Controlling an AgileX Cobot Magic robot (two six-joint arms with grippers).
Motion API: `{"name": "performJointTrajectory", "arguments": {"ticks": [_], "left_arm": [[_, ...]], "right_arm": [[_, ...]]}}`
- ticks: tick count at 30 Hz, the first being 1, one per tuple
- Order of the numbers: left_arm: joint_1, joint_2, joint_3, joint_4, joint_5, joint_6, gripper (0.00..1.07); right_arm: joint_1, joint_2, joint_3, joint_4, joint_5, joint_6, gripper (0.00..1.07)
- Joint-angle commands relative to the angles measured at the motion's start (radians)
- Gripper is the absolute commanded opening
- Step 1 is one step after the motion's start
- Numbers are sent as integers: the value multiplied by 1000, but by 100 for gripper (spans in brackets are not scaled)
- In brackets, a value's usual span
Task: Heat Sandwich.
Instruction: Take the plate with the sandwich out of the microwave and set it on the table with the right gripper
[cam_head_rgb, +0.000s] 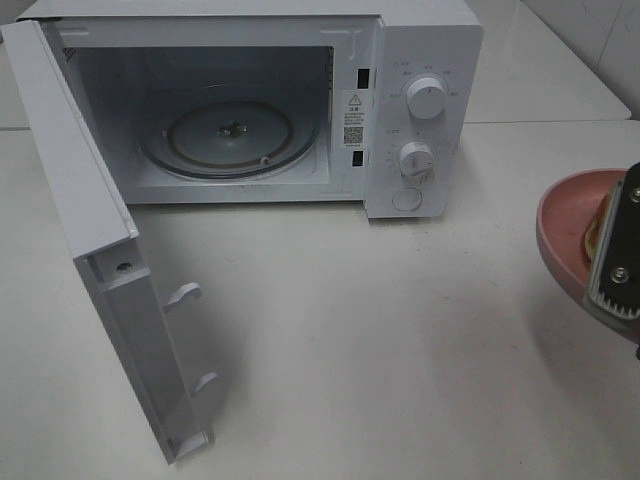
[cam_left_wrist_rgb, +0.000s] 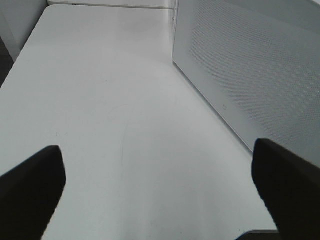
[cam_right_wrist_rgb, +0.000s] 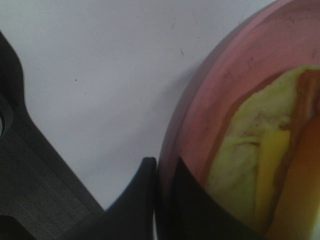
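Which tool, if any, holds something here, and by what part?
The right tool is shut on the rim of the pink plate carrying the sandwich. The left tool is open and empty.

A white box-shaped microwave oven (cam_head_rgb: 250, 100) stands at the back of a plain white desk (cam_head_rgb: 380, 340). Its white hinged door (cam_head_rgb: 100, 260) hangs wide open toward the front, two white latch hooks (cam_head_rgb: 185, 295) sticking out from its inner edge. Inside the lit cavity lies a round clear glass turntable (cam_head_rgb: 230, 135) on its ring. The control panel to the right of the cavity carries two round white knobs, an upper one (cam_head_rgb: 427, 98) and a lower one (cam_head_rgb: 415, 158), with a round white button (cam_head_rgb: 407, 199) below them. A white warning sticker (cam_head_rgb: 353, 117) sits on the cavity's right frame. A white tiled wall (cam_head_rgb: 600, 40) shows at the far right corner.
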Motion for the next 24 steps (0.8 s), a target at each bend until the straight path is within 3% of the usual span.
{"name": "performJointTrajectory", "arguments": {"ticks": [1,11,24], "left_arm": [[-4,-16,2,0,-15,0,96],[-4,-16,2,0,-15,0,96],[-4,-16,2,0,-15,0,96]], "right_arm": [[-4,-8,-2,-40,22,63,4],[-4,31,-19,-62,15,191,4],[-8,270,-149,-172,16,479,4]]}}
